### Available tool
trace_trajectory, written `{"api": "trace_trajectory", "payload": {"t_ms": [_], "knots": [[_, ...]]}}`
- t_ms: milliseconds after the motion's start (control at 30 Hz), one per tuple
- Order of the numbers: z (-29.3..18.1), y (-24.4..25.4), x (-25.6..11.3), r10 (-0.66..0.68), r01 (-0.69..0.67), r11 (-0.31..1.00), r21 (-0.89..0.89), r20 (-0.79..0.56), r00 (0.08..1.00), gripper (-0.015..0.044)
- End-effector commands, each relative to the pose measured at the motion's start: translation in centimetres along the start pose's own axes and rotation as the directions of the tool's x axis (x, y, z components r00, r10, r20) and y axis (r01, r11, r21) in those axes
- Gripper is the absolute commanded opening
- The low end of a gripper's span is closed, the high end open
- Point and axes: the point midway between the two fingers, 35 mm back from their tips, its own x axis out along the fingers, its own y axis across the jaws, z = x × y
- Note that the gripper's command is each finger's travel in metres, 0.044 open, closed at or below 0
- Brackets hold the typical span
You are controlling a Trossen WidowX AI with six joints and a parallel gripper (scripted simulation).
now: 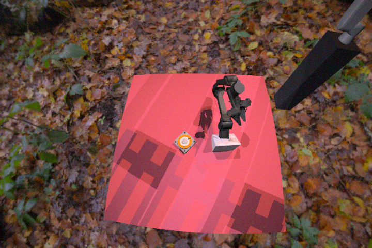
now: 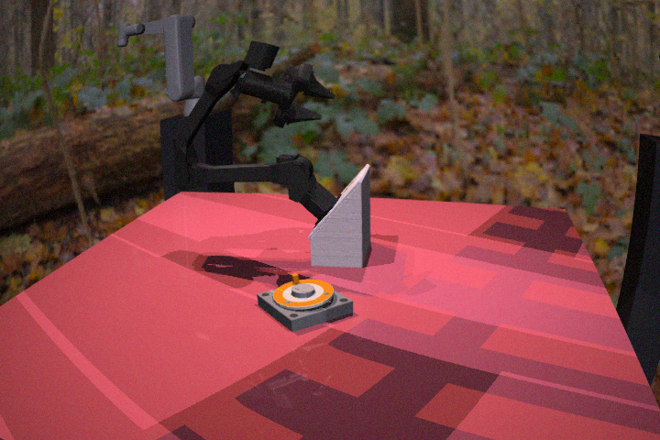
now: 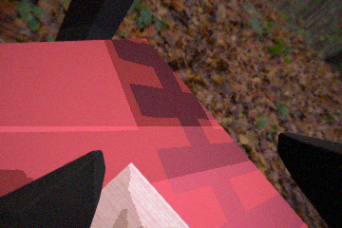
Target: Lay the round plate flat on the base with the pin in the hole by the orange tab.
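Observation:
The round plate (image 1: 184, 141) has an orange ring and a pale centre. It sits on a grey post on a square grey base (image 1: 185, 142) on the red table, left of the robot's mount. In the exterior view the plate (image 2: 303, 292) rests on the base (image 2: 304, 311), with its orange tab (image 2: 295, 278) standing up at the far left rim. The pin and the hole are too small to make out. My gripper (image 1: 241, 117) is open and empty, held high above the table, well away from the plate. It also shows in the exterior view (image 2: 310, 104) and in the wrist view (image 3: 193, 185).
A pale grey wedge block (image 2: 344, 228) carries the arm's foot, just behind the base. Black pedestals carrying other robot arms rise at the table's edges. The wrist view shows the table's far edge and leaf litter beyond.

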Motion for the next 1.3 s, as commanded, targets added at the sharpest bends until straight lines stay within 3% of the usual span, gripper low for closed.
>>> {"api": "trace_trajectory", "payload": {"t_ms": [0, 100, 233, 300, 500, 567, 767, 867, 1033, 1267], "knots": [[-0.1, -0.2, 0.1, -0.005, 0.005, 1.000, 0.017, -0.008, 1.000, 0.0374], [-1.9, -3.3, 0.8, -0.057, 0.086, 0.964, 0.250, -0.118, 0.991, 0.0295], [-6.3, -7.9, 1.4, -0.088, 0.265, 0.769, 0.582, -0.314, 0.945, 0.0190], [-7.2, -8.5, 1.4, -0.084, 0.297, 0.724, 0.623, -0.347, 0.934, 0.0137], [-16.0, -11.9, 1.1, 0.039, 0.579, 0.225, 0.784, -0.601, 0.798, 0.0000], [-17.1, -12.0, 1.0, 0.062, 0.609, 0.162, 0.777, -0.624, 0.779, 0.0000], [-26.9, -11.1, -0.1, 0.317, 0.799, -0.311, 0.515, -0.736, 0.598, 0.0000], [-29.0, -10.3, -0.4, 0.383, 0.822, -0.389, 0.416, -0.738, 0.555, 0.0000], [-35.6, -6.3, -1.2, 0.598, 0.844, -0.535, 0.039, -0.688, 0.412, 0.0000], [-36.3, -5.6, -1.2, 0.624, 0.840, -0.542, -0.012, -0.675, 0.393, 0.0000]]}}
